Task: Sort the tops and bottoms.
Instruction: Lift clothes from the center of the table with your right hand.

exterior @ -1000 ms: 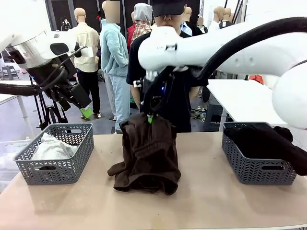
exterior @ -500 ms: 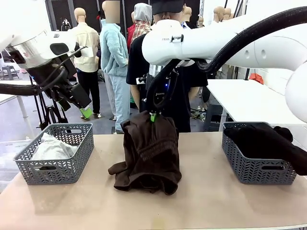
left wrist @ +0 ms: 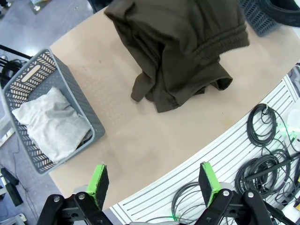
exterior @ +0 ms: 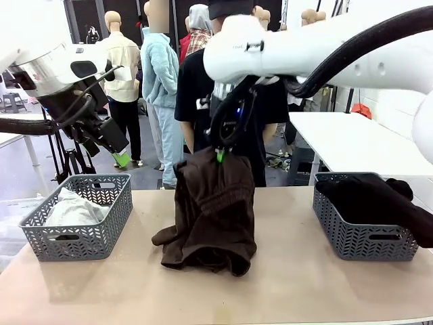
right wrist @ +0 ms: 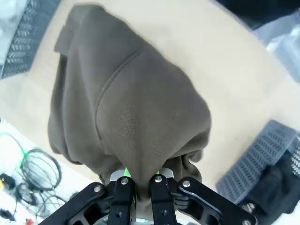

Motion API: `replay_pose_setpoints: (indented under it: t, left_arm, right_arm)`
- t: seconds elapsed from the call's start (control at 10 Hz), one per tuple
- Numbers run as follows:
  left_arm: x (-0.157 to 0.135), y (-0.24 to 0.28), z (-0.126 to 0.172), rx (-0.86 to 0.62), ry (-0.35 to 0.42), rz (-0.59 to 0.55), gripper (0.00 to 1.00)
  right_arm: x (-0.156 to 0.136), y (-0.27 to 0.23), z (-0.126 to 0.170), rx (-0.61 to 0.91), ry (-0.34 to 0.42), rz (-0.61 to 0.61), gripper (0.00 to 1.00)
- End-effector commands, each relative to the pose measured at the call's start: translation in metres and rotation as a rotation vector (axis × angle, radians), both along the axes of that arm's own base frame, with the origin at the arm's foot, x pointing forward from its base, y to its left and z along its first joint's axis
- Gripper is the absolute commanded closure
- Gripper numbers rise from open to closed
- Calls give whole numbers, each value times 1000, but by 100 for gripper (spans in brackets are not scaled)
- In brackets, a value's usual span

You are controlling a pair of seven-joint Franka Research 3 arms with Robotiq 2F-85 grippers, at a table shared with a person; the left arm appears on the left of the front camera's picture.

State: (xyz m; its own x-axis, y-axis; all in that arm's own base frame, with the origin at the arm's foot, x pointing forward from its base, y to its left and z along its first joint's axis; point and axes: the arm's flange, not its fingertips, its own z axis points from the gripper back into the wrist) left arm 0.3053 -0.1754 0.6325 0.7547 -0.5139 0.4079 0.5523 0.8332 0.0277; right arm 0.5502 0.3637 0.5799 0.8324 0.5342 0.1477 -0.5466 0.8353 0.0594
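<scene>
as right end effector [exterior: 220, 155] rose, brown fleece [exterior: 213, 210] lifted higher.

Even, bright overhead lighting; soft shadow beneath the brown garment [exterior: 213, 210] at 6 o'clock. Wrist views curve at edges; right wrist view slightly blurred.

From my side: right gripper [exterior: 220, 155] pinched on the top of the brown fleece bottoms [exterior: 213, 210], lower folds resting on the table [exterior: 291, 284]. Left gripper [exterior: 120, 158] hangs above the left basket [exterior: 78, 217], which holds pale tops [exterior: 71, 208]. Right basket [exterior: 362, 233] holds black garments [exterior: 375, 200]. A person [exterior: 203, 88] stands behind.
</scene>
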Motion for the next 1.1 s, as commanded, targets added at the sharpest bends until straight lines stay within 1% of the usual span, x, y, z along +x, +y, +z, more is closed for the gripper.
replay_pose_setpoints:
  t: [0.0, 0.3, 0.4, 0.5, 0.7, 0.8, 1.0]
  left_arm:
    - [1, 2, -2, 8, -16, 4, 0]
    - [1, 2, -2, 8, -16, 4, 0]
    - [1, 2, -2, 8, -16, 4, 0]
    - [1, 2, -2, 8, -16, 4, 0]
    - [1, 2, -2, 8, -16, 4, 0]
    - [1, 2, -2, 8, -16, 4, 0]
    - [1, 2, -2, 8, -16, 4, 0]
  right_arm:
    - [-18, -7, 61, -44, -139, -89, 100]
    - [-41, -4, 119, -31, -289, -108, 100]
    - [-45, -1, 139, -29, -351, -93, 100]
    - [-51, 7, 154, -35, -385, -72, 100]
    - [-65, 16, 173, -52, -436, -61, 100]
    - [-73, 15, 182, -50, -451, -86, 100]
    - [-78, 10, 188, -34, -443, -110, 100]
